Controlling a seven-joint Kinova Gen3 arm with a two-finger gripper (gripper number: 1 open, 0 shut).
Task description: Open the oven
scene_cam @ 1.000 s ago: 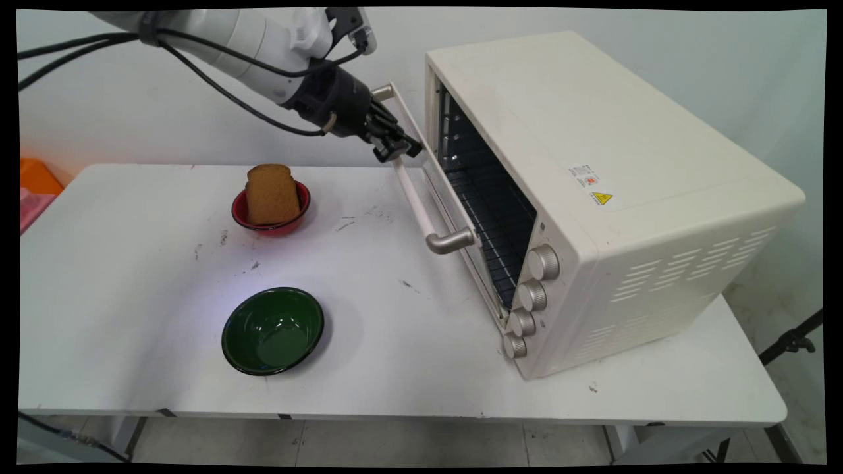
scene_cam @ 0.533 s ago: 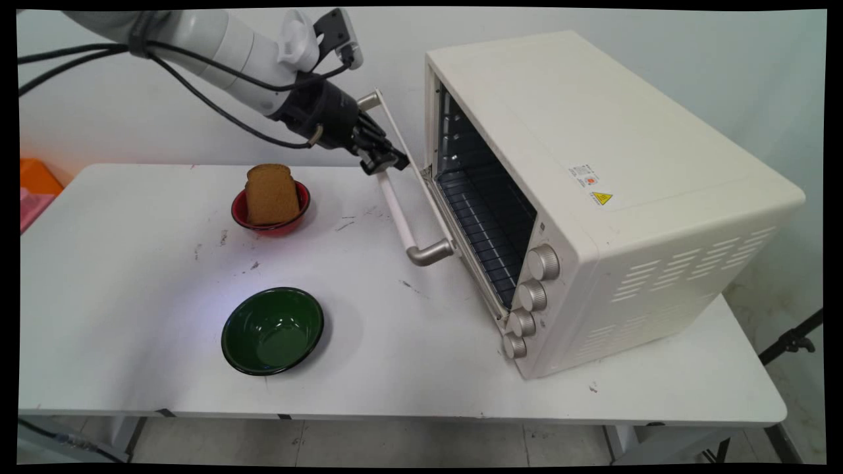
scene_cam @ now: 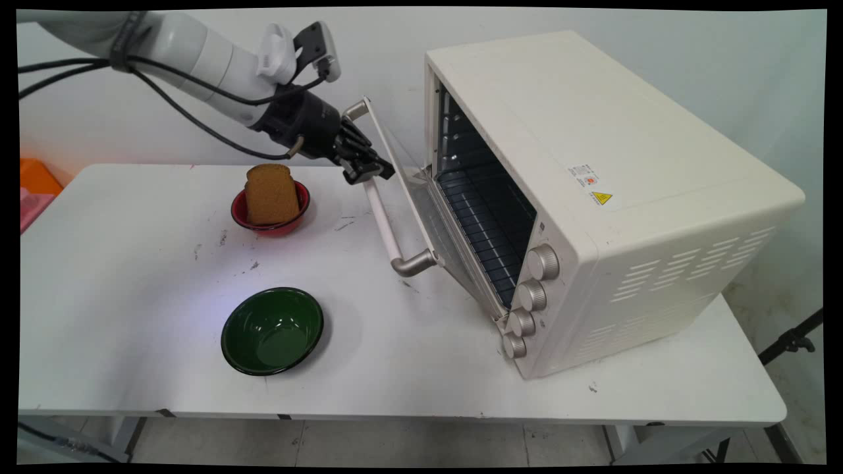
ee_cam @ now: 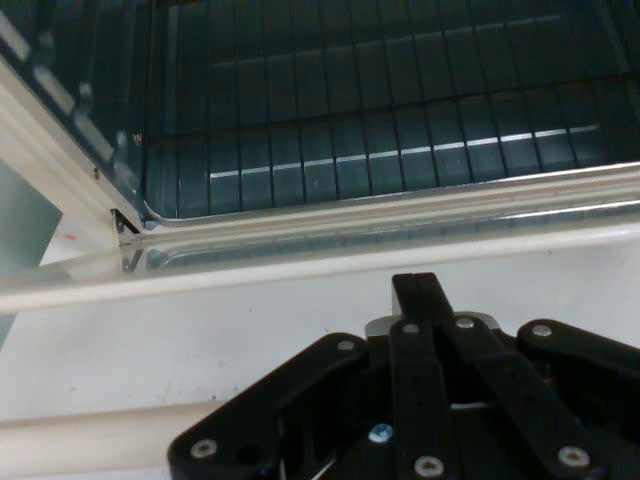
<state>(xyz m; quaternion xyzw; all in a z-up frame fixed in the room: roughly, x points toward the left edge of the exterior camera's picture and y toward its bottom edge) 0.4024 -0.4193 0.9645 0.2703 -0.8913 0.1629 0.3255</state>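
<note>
Pulled further down and outward over the last second, the oven door [scene_cam: 421, 197] now hangs roughly half open, its top edge tipped away from the toaster oven [scene_cam: 593, 197] toward the table's middle. With it the gripper [scene_cam: 369, 172] has swung lower and to the left. Its black fingers are hooked against the door handle [scene_cam: 382, 210], a pale bar on metal brackets, near the bar's far end. In the hand view the linkage is folded in over the pale bar [ee_cam: 90, 440] at the bottom edge, and the wire rack [ee_cam: 380, 130] shows through the oven's open front beyond it.

The toaster oven stands on the right half of the table [scene_cam: 132, 276], reaching from near the far edge almost to the near edge, its opening turned toward the table's middle. Four metal knobs [scene_cam: 530, 299] run down its front corner nearest the near edge, and a yellow warning sticker [scene_cam: 601, 198] sits on its top.

Left of the door, close to the far edge, a red bowl [scene_cam: 270, 217] holds a brown slice of bread [scene_cam: 270, 193] standing on edge. A green bowl [scene_cam: 272, 330] sits nearer the near edge, well apart from both the red one and the door. Something orange [scene_cam: 38, 178] and pink shows past the table's left edge.
</note>
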